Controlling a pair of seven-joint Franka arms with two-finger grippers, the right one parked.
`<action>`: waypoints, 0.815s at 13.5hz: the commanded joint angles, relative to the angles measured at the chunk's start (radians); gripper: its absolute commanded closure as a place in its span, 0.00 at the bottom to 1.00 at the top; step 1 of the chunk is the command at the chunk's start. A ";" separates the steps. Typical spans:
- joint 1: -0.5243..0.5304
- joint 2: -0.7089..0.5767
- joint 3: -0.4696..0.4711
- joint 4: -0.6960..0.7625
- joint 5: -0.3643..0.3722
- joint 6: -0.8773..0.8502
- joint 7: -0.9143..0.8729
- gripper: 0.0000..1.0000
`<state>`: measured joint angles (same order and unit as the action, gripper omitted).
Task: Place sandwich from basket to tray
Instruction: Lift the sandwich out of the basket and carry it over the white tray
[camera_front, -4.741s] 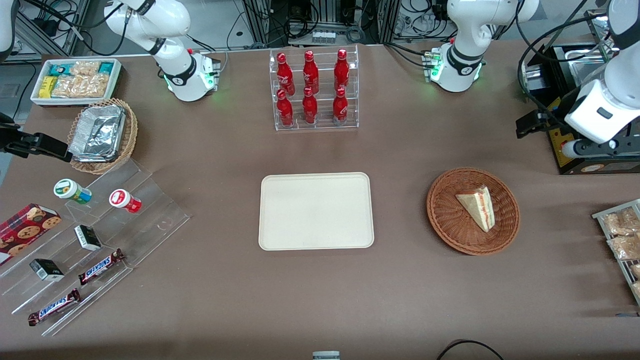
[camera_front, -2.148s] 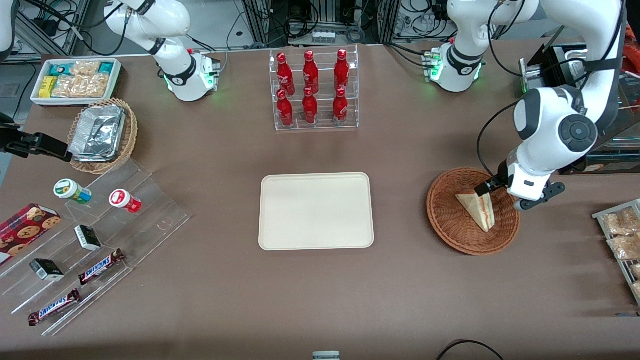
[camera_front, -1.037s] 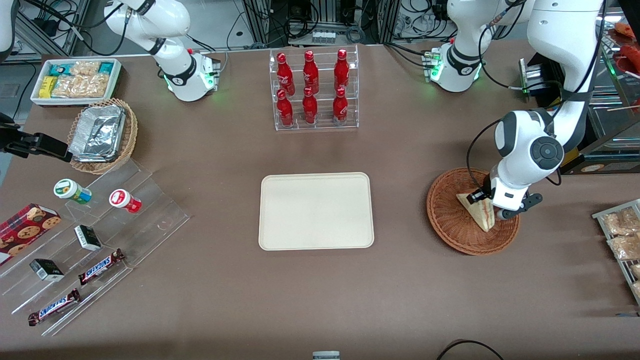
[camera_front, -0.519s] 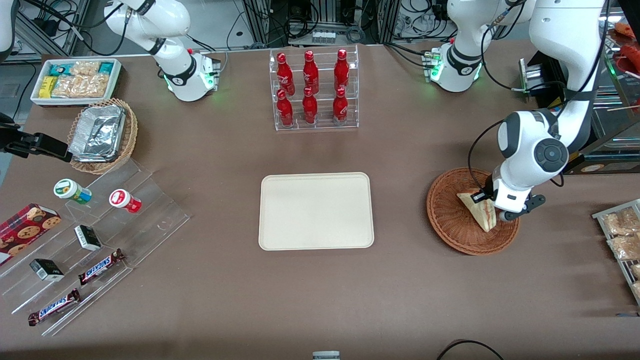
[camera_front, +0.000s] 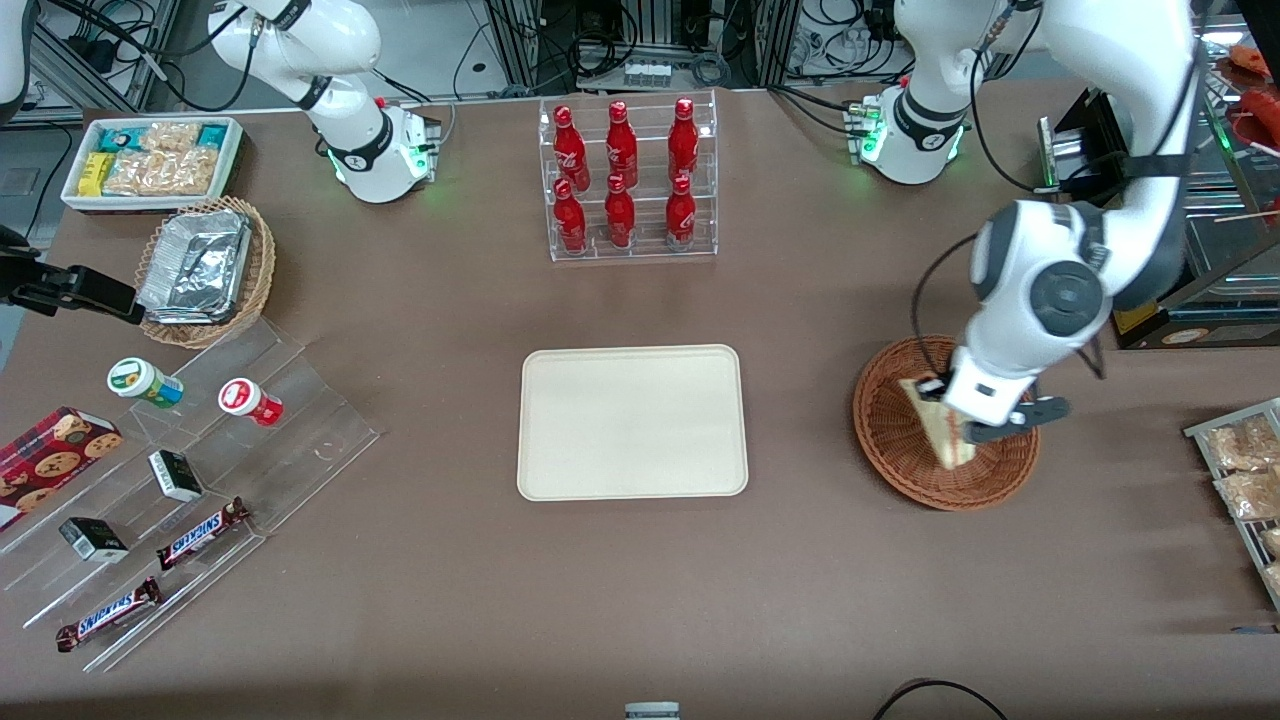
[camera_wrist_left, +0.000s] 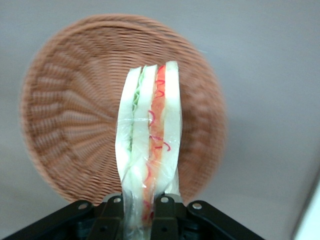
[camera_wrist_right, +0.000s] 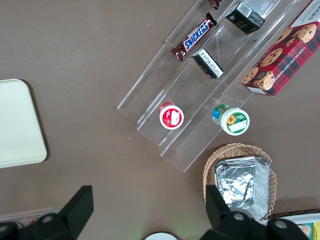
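Your tool (camera_wrist_left: 136, 210) pinches the sandwich (camera_wrist_left: 148, 145) by one end, the wedge hanging clear above the basket (camera_wrist_left: 65, 125) directly below it. Pickup looks done; the carry and set-down remain. The tray (camera_front: 632, 421) lies well apart from your tool on the table (camera_front: 800, 560), toward the parked arm's end, with nothing on it yet.

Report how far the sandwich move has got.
Done: the gripper is shut on the sandwich and holds it above the basket; the wrist view shows the wedge clear of the weave. In hand: the carry. Left: bringing it over to the tray, which holds nothing, and letting go there.
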<state>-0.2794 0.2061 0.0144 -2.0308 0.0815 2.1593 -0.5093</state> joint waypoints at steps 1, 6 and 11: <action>-0.108 0.016 0.004 0.043 0.015 -0.021 -0.002 1.00; -0.262 0.116 -0.002 0.148 -0.031 -0.022 -0.023 1.00; -0.401 0.303 -0.001 0.348 -0.046 -0.021 -0.161 1.00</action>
<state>-0.6364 0.4153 -0.0001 -1.8100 0.0429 2.1612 -0.6234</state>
